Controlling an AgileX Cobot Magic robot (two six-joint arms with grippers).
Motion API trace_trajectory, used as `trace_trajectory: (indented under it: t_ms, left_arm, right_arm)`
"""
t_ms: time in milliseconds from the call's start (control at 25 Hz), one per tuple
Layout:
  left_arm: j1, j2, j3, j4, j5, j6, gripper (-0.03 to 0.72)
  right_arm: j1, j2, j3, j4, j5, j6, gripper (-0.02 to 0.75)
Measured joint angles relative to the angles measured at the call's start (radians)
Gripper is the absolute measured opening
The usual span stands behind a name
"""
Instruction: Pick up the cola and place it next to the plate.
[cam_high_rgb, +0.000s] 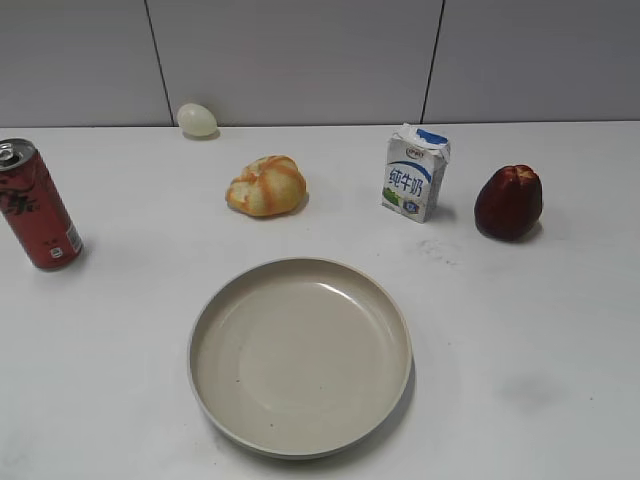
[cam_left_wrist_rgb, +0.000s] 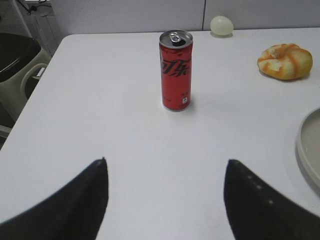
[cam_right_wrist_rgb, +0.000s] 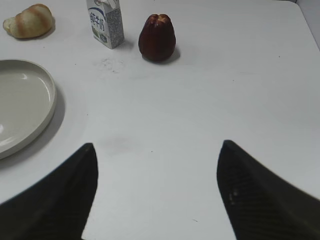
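The cola (cam_high_rgb: 36, 206) is a tall slim red can with black script, upright on the left of the white table; it also shows in the left wrist view (cam_left_wrist_rgb: 175, 70). The beige plate (cam_high_rgb: 300, 440) lies at the front middle, and its rim shows in the left wrist view (cam_left_wrist_rgb: 306, 150) and in the right wrist view (cam_right_wrist_rgb: 47, 97). My left gripper (cam_left_wrist_rgb: 166, 162) is open and empty, well short of the cola. My right gripper (cam_right_wrist_rgb: 157, 147) is open and empty over bare table right of the plate. Neither gripper shows in the exterior view.
A bread roll (cam_high_rgb: 266, 186), a white-and-blue milk carton (cam_high_rgb: 415, 173) and a dark red fruit (cam_high_rgb: 508, 202) stand in a row behind the plate. A pale egg (cam_high_rgb: 197, 119) lies at the back wall. The table's left edge (cam_left_wrist_rgb: 35, 95) is well left of the cola.
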Motion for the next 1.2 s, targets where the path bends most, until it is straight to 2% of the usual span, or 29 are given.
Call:
trace_trajectory:
  t_ms: [1000,1200]
  left_arm:
    - [0.0,0.002,0.0,0.0,0.0,0.0,0.54]
    - [0.0,0.175,-0.022,0.001,-0.012,0.0,0.536]
  right_arm:
    - [0.0,0.0,0.0,0.0,0.0,0.0,0.594]
    - [0.0,0.0,0.0,0.0,0.0,0.0,0.594]
